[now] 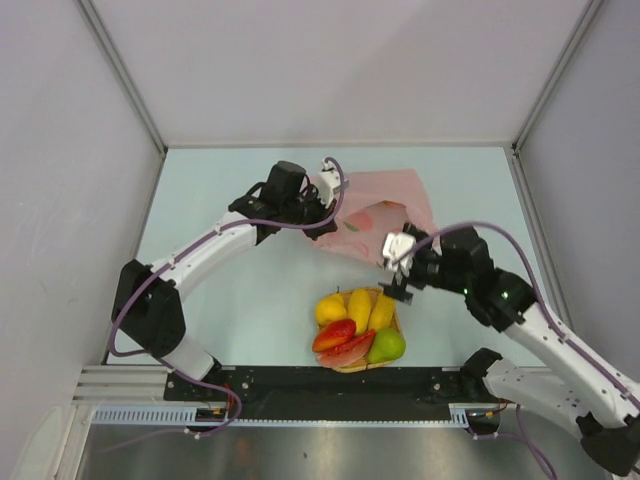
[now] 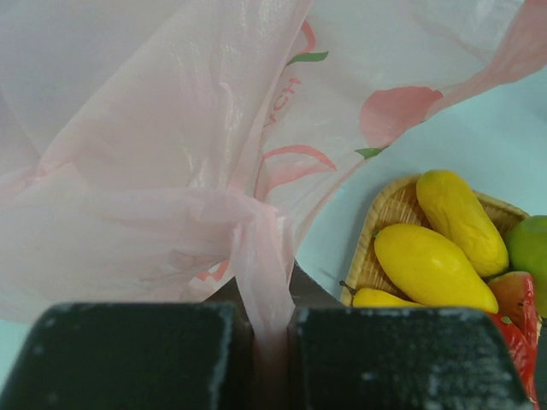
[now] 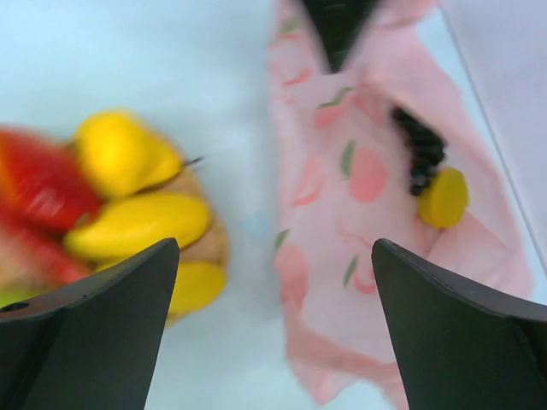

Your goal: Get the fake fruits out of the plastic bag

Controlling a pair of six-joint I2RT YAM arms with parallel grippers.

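The left hand (image 2: 273, 342) is clenched on a gathered fold of the plastic bag (image 2: 154, 128); the thin pink film is pinched between its two black fingers (image 2: 128, 359) and fans out beyond them. In the top view this hand sits at the bag's left edge, and the rest of the bag spreads to the right across the far half of the counter (image 1: 250, 290).

The right hand (image 3: 273, 325) is released, its fingers spread wide with nothing between them. It hovers between the near edge of the bag and the woven tray (image 2: 382, 231).

Through the bag's film the right wrist view shows a dark grape bunch (image 3: 420, 145) with a small yellow fruit (image 3: 444, 196) touching its lower end, both inside the bag.

The tray stands near the front of the counter, apart from the bag. It holds three yellow fruits (image 1: 359, 310), a green pear (image 1: 386, 346), a red fruit (image 1: 335, 335) and a watermelon slice (image 1: 348, 350) packed side by side.
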